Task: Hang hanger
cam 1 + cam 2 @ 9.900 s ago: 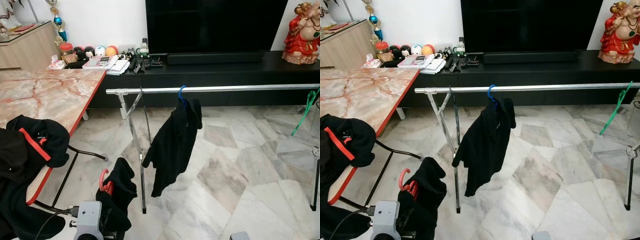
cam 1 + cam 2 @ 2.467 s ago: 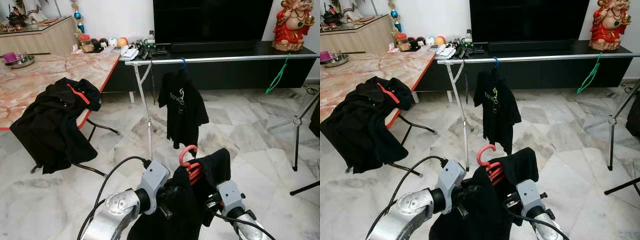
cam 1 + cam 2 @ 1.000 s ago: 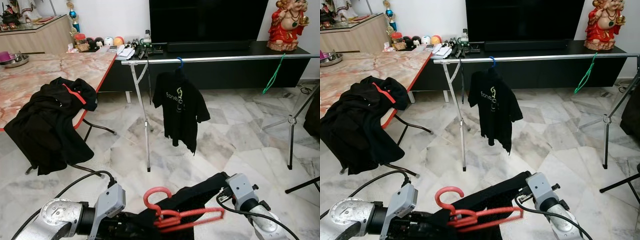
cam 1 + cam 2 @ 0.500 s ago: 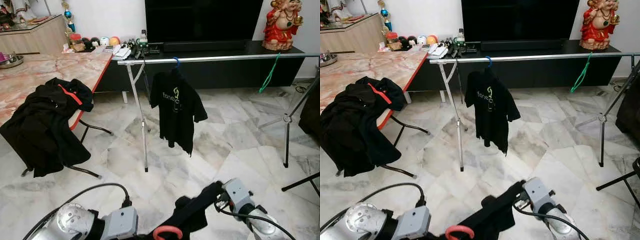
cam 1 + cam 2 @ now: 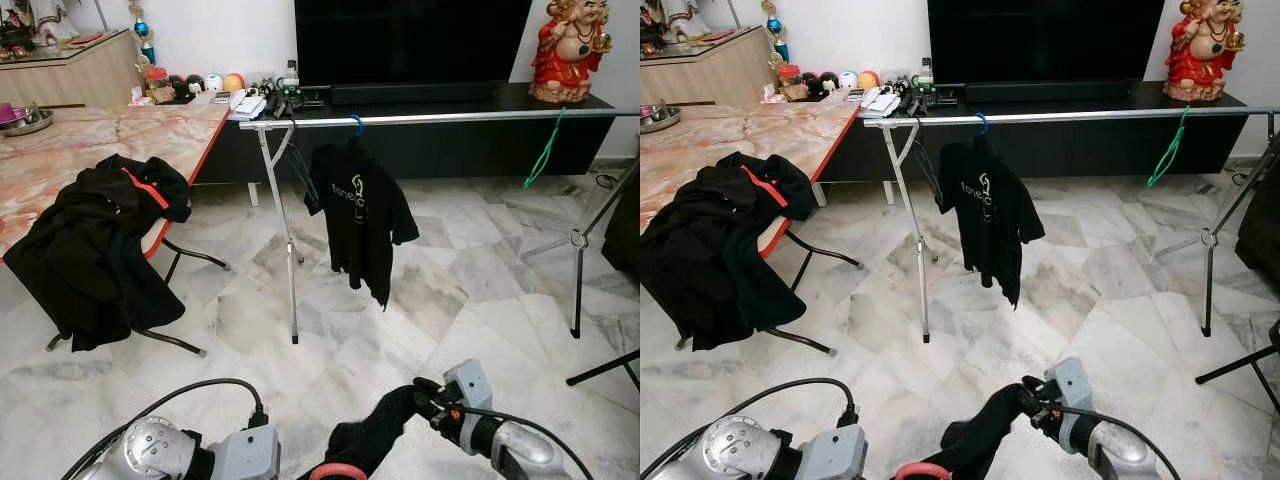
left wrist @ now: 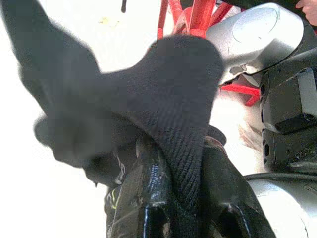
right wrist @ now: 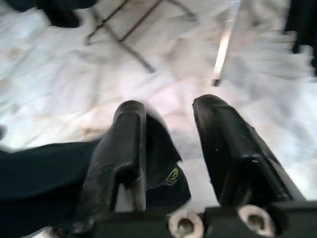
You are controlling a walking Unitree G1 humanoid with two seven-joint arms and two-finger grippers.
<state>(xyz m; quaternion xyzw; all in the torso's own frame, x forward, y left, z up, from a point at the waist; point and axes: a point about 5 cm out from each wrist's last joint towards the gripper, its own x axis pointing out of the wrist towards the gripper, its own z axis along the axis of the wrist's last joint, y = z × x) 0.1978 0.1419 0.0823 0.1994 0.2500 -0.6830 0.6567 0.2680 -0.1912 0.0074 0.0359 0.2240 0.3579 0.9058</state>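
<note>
A marble floor (image 5: pixel 480 300) is seen, crossed by a metal rail (image 5: pixel 440 117) before a dark TV cabinet (image 5: pixel 420 150). Below the rail, a black garment (image 5: pixel 375 440) on a red hanger (image 5: pixel 338 471) is clamped by the left gripper (image 6: pixel 171 198) — the right gripper (image 7: pixel 168 148) is spread, one finger (image 7: pixel 121 148) touching cloth.

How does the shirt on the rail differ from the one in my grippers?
The rail shirt hangs full length from a blue hanger on the rail; the held shirt sits low, bunched between the left gripper and right gripper. The held shirt's hanger is red. The rail shirt shows a green logo. Both are black.
</note>
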